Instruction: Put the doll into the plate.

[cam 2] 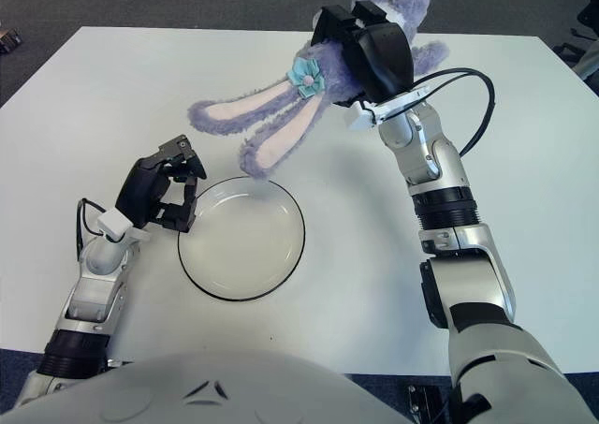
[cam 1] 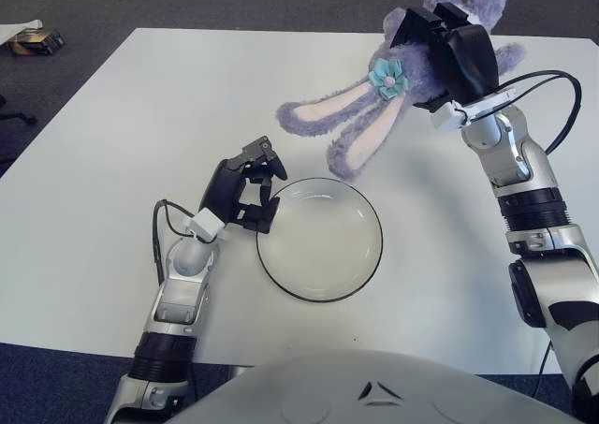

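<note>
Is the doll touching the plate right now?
Apart. In the left eye view the doll hangs from the right hand, and white table shows between its lowest ear tip and the plate rim.

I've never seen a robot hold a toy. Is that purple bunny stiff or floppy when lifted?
Probably floppy: the doll has long ears drooping below the right hand toward the plate. Its plush fur suggests it is light and unlikely to break. It may sag or swing when lowered.
</note>
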